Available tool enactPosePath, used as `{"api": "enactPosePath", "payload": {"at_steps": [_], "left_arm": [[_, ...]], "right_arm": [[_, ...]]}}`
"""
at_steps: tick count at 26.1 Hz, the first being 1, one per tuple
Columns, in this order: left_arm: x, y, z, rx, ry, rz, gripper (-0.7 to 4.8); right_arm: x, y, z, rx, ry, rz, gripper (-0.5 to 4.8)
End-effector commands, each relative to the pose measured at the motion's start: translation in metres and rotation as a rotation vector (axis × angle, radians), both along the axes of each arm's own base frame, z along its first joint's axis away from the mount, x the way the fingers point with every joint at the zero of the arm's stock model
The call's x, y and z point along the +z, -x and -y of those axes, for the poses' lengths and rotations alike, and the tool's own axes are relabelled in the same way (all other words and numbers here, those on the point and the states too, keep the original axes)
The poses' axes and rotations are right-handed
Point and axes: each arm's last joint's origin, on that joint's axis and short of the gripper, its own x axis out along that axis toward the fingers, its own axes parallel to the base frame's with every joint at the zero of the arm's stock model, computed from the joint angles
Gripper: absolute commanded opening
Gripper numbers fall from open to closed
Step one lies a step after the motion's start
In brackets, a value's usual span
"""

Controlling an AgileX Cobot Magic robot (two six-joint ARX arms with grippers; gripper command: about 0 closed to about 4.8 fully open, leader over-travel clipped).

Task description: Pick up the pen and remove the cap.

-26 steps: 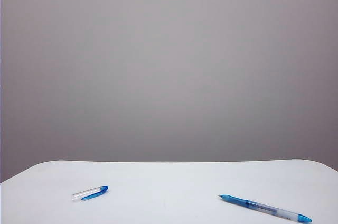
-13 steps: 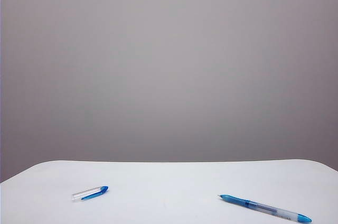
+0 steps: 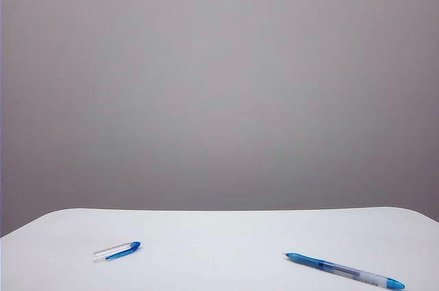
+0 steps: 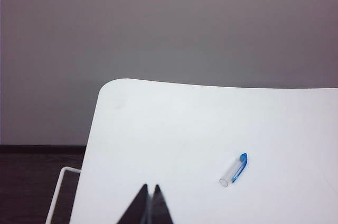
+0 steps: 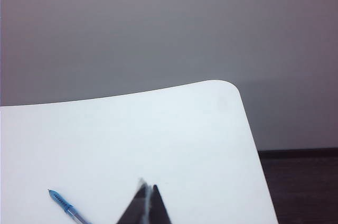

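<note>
The pen (image 3: 344,271) lies uncapped on the white table at the front right, its pointed blue tip toward the middle; part of it shows in the right wrist view (image 5: 65,206). The cap (image 3: 117,250), a short clear tube with a blue tip and clip, lies by itself at the front left, also seen from the left wrist (image 4: 234,169). Neither arm shows in the exterior view. My left gripper (image 4: 150,186) is shut and empty, hovering short of the cap. My right gripper (image 5: 148,185) is shut and empty, beside the pen and apart from it.
The white table (image 3: 219,236) has rounded far corners and a plain grey wall behind it. A white wire frame (image 4: 57,192) stands off the table's edge over dark floor (image 5: 306,187).
</note>
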Motion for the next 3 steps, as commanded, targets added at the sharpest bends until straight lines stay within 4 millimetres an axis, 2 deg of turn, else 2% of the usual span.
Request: {"api": "enactPosePath", "payload": {"at_steps": [1,3], "left_arm": [[-0.0011,0.0002,0.0001,-0.005,-0.001,-0.01,-0.01],[-0.0011,0.0002,0.0001,-0.005,-0.001,-0.01,-0.01]], "right_arm": [[-0.0019,-0.0003,-0.0001,0.001,-0.004,-0.004,0.0],[-0.0019,-0.0003,-0.0001,0.001,-0.004,-0.004,0.0]]}}
